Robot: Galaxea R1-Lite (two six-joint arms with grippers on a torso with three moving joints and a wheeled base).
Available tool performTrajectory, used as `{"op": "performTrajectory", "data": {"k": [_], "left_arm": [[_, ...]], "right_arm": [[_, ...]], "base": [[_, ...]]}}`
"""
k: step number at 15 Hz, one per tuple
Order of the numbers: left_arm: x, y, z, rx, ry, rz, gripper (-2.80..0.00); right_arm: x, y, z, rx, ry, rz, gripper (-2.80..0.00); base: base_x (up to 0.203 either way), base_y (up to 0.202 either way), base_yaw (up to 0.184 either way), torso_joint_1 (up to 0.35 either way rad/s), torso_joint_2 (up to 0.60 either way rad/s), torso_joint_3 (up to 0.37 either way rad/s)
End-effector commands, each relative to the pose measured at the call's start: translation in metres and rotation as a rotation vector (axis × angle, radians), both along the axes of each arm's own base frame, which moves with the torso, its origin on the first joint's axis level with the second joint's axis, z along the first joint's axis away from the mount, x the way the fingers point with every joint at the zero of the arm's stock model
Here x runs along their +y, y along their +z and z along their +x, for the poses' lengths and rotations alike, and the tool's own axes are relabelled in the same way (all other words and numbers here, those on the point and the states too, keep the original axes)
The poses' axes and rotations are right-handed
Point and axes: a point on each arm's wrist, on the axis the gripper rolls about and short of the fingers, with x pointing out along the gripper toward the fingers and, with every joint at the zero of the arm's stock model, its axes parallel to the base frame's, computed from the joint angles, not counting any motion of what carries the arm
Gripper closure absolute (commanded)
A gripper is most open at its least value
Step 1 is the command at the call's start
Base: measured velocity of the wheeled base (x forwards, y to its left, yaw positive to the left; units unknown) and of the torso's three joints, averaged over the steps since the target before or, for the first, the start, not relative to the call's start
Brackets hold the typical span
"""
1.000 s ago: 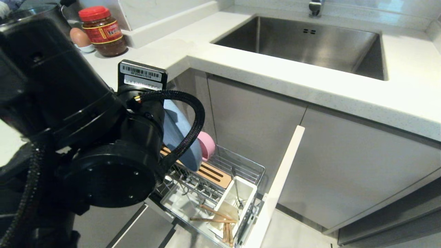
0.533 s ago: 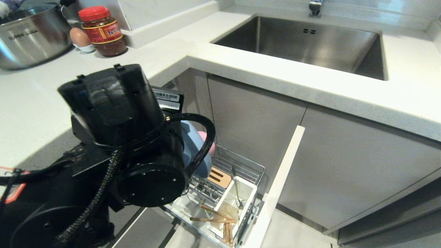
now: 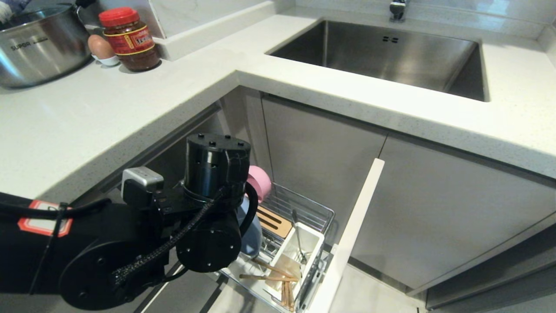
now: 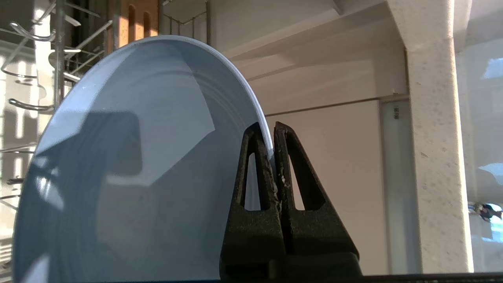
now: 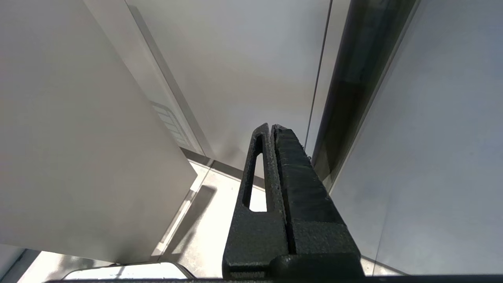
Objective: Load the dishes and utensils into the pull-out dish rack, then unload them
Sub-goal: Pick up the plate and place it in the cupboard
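Lowered since the earlier frame, left gripper (image 4: 274,129) clenches the light-blue plate (image 4: 129,157) by its rim, edge-on for the dish rack (image 3: 299,208) prongs.

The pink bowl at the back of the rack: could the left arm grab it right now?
Probably not yet. The left pincer is shut on the rim of the blue plate, so it has nothing free to grab with. The pink bowl sits just behind the plate and the arm's wrist.

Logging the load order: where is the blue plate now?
In the head view the blue plate stands on edge at the pull-out dish rack, just before the pink bowl, its rim pinched by the left gripper.
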Motion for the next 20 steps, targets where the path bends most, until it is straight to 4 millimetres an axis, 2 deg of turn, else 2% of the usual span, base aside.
{"op": "performTrajectory", "data": {"k": [1,12,20], "left_arm": [[0.002,-0.001,0.003,-0.004,0.019,-0.008,0.0],[0.007,-0.017,0.017,0.038,0.021,-0.013,0.0],[0.007,-0.022,0.02,0.048,0.022,-0.015,0.0]], "right_arm": [[0.0,0.0,0.0,-0.005,0.0,0.0,0.0],[0.0,0.0,0.0,-0.005,0.0,0.0,0.0],[0.0,0.0,0.0,-0.005,0.0,0.0,0.0]], "base": [[0.0,0.0,0.0,0.0,0.0,0.0],[0.0,0.0,0.0,0.0,0.0,0.0],[0.0,0.0,0.0,0.0,0.0,0.0]]}}
